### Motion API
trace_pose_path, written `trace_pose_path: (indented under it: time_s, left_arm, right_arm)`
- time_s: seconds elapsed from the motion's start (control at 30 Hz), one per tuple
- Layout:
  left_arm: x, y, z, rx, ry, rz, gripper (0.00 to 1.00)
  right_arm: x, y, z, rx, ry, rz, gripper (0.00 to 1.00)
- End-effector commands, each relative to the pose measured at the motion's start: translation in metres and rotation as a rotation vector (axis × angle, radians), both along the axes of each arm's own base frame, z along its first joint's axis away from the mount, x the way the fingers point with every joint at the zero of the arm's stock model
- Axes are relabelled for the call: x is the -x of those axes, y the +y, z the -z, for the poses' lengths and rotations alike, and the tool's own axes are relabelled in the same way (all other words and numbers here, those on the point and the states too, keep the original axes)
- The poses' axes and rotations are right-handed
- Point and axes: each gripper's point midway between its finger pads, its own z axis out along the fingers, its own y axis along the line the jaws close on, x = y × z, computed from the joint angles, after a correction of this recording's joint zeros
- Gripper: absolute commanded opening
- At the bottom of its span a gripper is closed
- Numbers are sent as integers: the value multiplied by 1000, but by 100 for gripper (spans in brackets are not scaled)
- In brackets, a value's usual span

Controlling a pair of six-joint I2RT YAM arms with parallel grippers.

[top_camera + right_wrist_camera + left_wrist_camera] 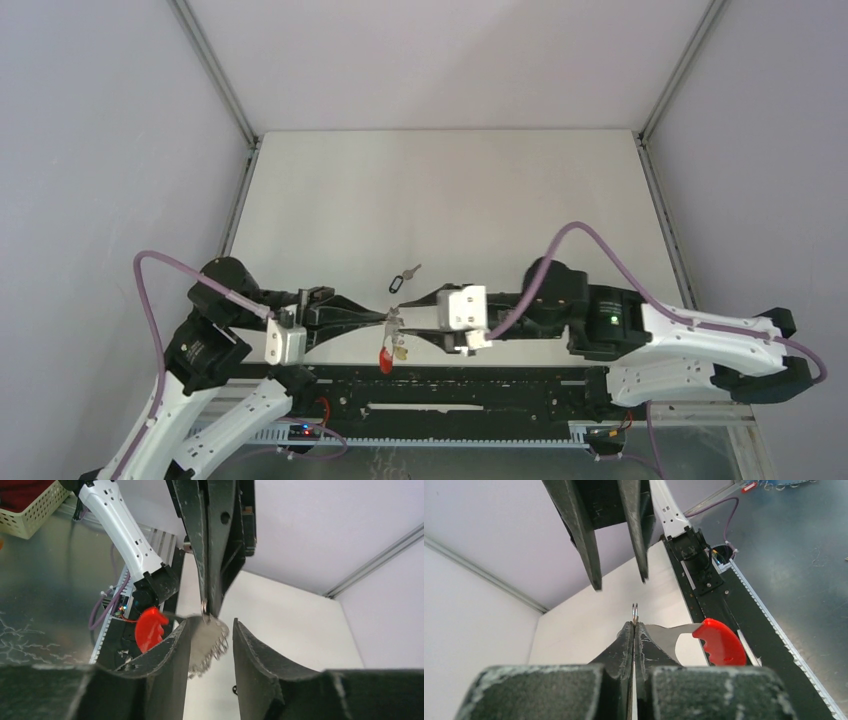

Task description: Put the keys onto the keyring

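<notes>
While left jaws pinch keyring (pixel 719 642) | right jaws parted around it

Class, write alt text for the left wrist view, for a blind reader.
The left claw is shut on a silver wire ring of the red keyring, which sticks out to the right. Opposite, the right claw stands open.
</notes>
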Motion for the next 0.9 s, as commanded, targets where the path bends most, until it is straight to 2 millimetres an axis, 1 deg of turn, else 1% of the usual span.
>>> trace_pose_path:
  time_s: [0.0, 0.07, 0.17, 0.33, 0.47, 0.53, 0.57, 0.67, 0.87]
  left_arm:
    - [22, 3, -38, 101, -111, 93, 0]
    - [25, 3, -50, 126, -91, 112, 0]
    - [31, 3, -65, 160, -63, 137, 0]
    - [39, 3, -81, 194, -38, 167, 0]
    - [40, 1, -90, 218, -17, 173, 0]
    - [40, 0, -92, 220, 0, 176, 0]
    - [41, 0, -97, 236, -5, 177, 0]
    - [42, -1, -102, 250, 14, 182, 0]
    - [42, -3, -100, 246, 27, 193, 0]
  right_arm:
    - [8, -33, -48, -207, -24, -23, 46]
    - [11, -40, -53, -236, -12, -45, 46]
    - [16, -44, -56, -268, 8, -82, 46]
    - [26, -41, -56, -278, 18, -141, 45]
    - [31, -36, -53, -271, 27, -172, 44]
    - [32, -32, -59, -298, 20, -179, 43]
    - [31, -30, -59, -302, 21, -174, 43]
    - [28, -25, -62, -317, 18, -157, 42]
    - [28, -17, -71, -361, 12, -158, 40]
